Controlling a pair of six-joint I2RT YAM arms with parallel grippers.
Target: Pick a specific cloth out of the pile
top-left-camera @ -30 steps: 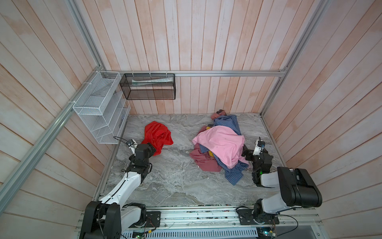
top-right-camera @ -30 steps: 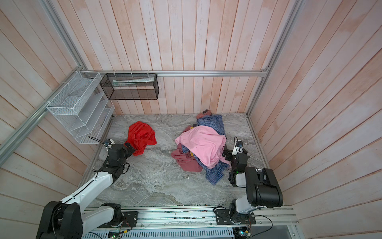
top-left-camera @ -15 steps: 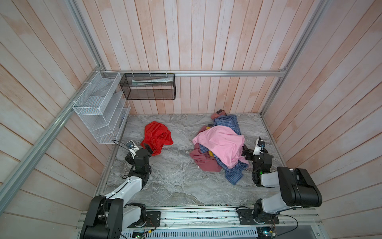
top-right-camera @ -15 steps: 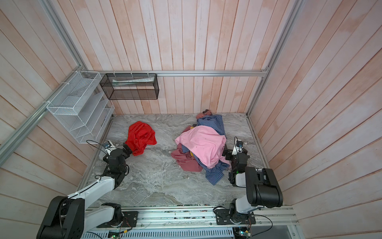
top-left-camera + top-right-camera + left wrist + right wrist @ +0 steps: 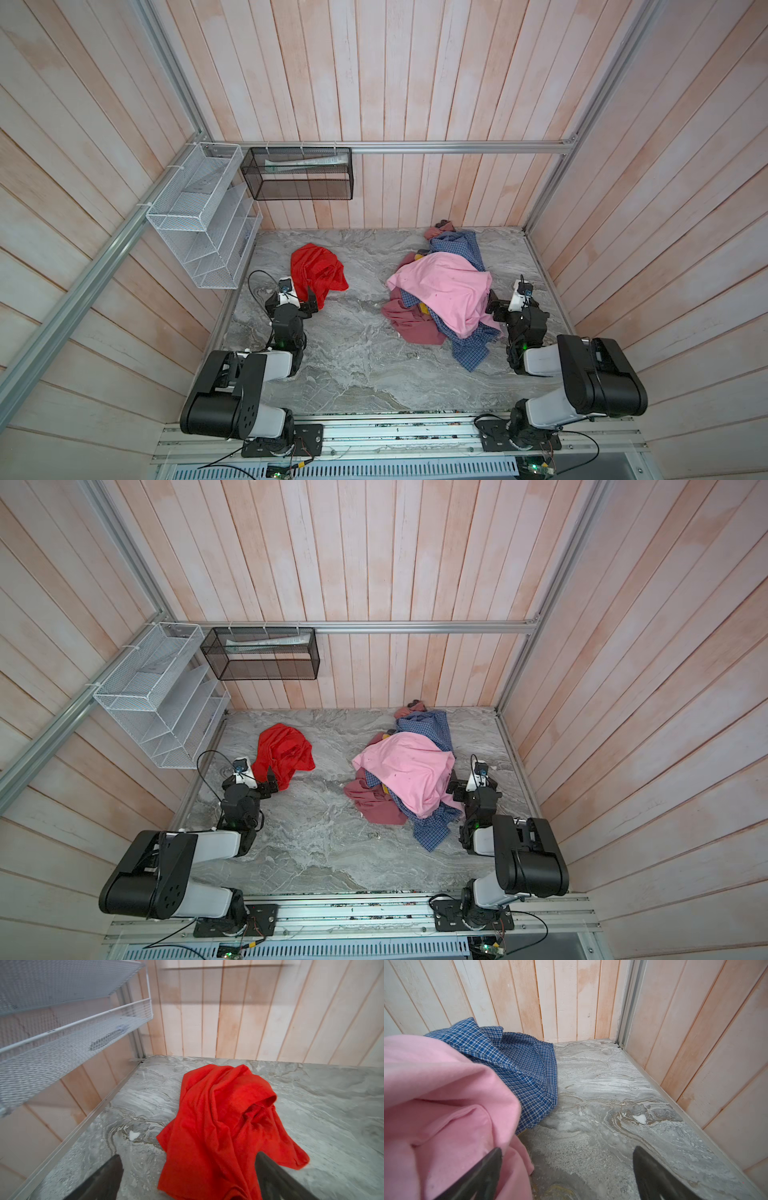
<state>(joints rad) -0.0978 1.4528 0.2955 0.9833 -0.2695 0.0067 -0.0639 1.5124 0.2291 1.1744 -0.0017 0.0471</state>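
Observation:
The cloth (image 5: 316, 270) (image 5: 282, 750), bright red-orange, lies crumpled by itself on the left half of the marble table, well apart from the pile. My left gripper (image 5: 291, 299) (image 5: 249, 781) is open at its near end. In the left wrist view that end of the cloth (image 5: 218, 1115) lies on the table between the spread fingers of the gripper (image 5: 189, 1167). The pile, topped by a large pink cloth (image 5: 444, 286) (image 5: 436, 1095) over blue checked shirts (image 5: 457, 245), sits on the right. My right gripper (image 5: 515, 305) (image 5: 568, 1159) is open beside the pile's right edge, holding nothing.
A white wire rack (image 5: 199, 216) (image 5: 62, 1043) hangs on the left wall above the table edge. A black mesh basket (image 5: 297, 174) hangs on the back wall. Wooden walls close in three sides. A maroon cloth (image 5: 407, 324) sticks out of the pile towards bare marble (image 5: 353, 353).
My left arm has moved at the elbow, its gripper still open near the cloth's end. The cloth, the pile and the right arm have not moved.

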